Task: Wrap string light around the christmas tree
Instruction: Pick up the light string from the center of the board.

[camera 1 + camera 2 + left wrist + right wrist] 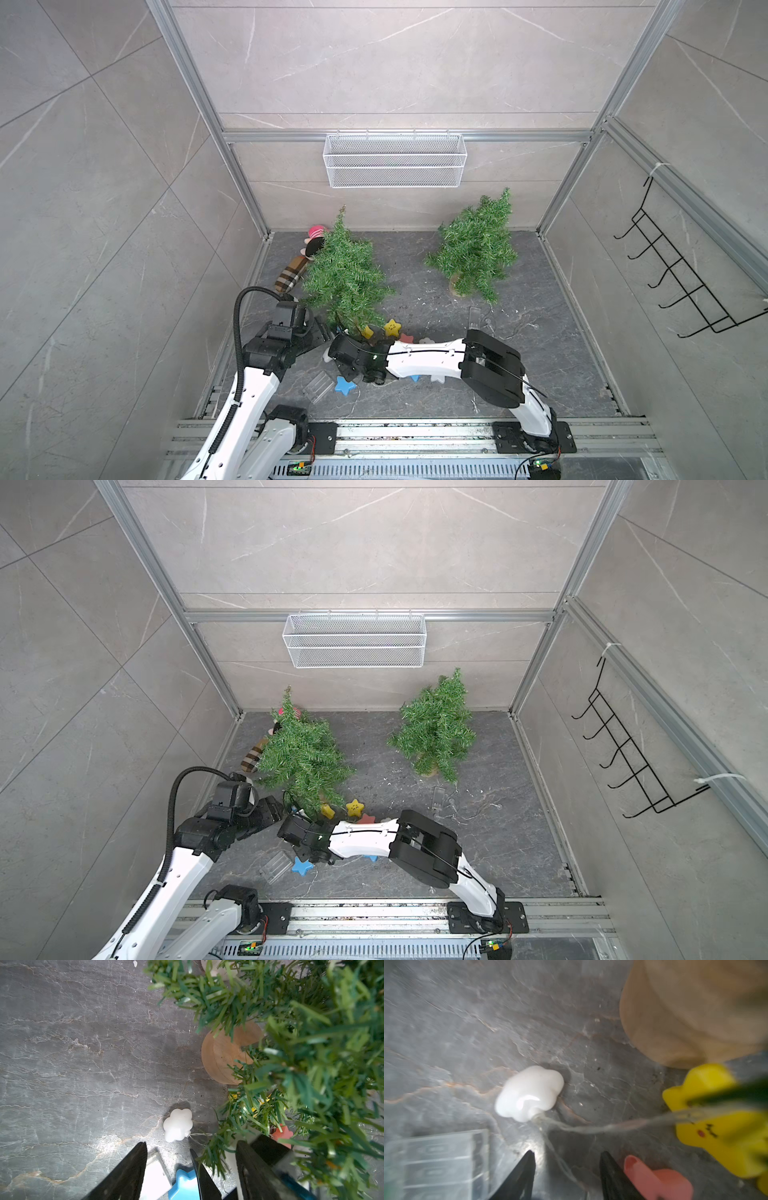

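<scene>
The string light (529, 1093) is seen lying on the desk (72, 1053) at the foot of the christmas tree (345, 274). The left end effector (191, 1144) is seen wide apart and empty. The right end effector (568, 1153) is seen narrower, over the wire (591, 1128).

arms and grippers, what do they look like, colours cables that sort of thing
Both arms are white shells with black joints. The left arm carries a black corrugated hose; the right arm has a thin black cable along it. Gripper fingers are black and taper to points.
</scene>
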Controlling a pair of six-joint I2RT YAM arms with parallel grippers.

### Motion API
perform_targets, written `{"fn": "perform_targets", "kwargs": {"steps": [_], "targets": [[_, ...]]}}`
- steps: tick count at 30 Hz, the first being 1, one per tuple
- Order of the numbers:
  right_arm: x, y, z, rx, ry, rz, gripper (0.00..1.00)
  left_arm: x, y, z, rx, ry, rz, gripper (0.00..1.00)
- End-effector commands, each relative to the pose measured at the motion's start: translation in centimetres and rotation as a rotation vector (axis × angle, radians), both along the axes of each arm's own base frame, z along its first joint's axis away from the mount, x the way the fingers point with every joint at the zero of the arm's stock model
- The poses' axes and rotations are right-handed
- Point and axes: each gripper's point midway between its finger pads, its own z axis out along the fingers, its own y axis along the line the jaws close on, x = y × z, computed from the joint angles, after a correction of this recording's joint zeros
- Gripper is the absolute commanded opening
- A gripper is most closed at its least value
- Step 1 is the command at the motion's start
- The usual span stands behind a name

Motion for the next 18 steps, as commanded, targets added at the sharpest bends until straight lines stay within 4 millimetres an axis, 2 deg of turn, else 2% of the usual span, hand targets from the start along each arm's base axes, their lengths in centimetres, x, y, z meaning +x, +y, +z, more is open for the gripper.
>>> {"fn": "perform_targets", "kwargs": {"steps": [1,4,6,8,10,13,15,18], "targets": [[0.0,0.6,-0.9,-0.019,-0.002,0.018,0.51,0.3,0.1,1.5,0.012,-0.037,-0.017,0.71],[0.0,0.8,-1.2,-0.021,0.005,0.017,0.37,0.4,-0.1,1.5,0.000,-0.037,-0.019,0.70],[-0.3,1.0,-0.8,-0.007,0.014,0.030,0.23,0.4,-0.2,1.6,-0.005,-0.039,-0.026,0.67],[-0.9,1.0,0.2,0.020,0.036,0.047,0.12,0.3,-0.3,2.0,0.001,-0.042,-0.041,0.62],[-1.9,0.7,2.3,0.076,0.077,0.062,0.05,0.0,-0.2,3.0,0.019,-0.055,-0.060,0.58],[-3.8,0.5,6.2,0.199,0.150,0.092,0.01,-0.3,-0.8,4.6,0.016,-0.073,-0.126,0.53],[-4.9,0.3,8.1,0.271,0.204,0.099,0.01,-0.5,-2.0,5.1,-0.012,-0.078,-0.204,0.51],[-5.7,-0.3,9.7,0.355,0.286,0.068,0.01,-0.9,-3.8,6.0,-0.060,-0.101,-0.306,0.49]]}}
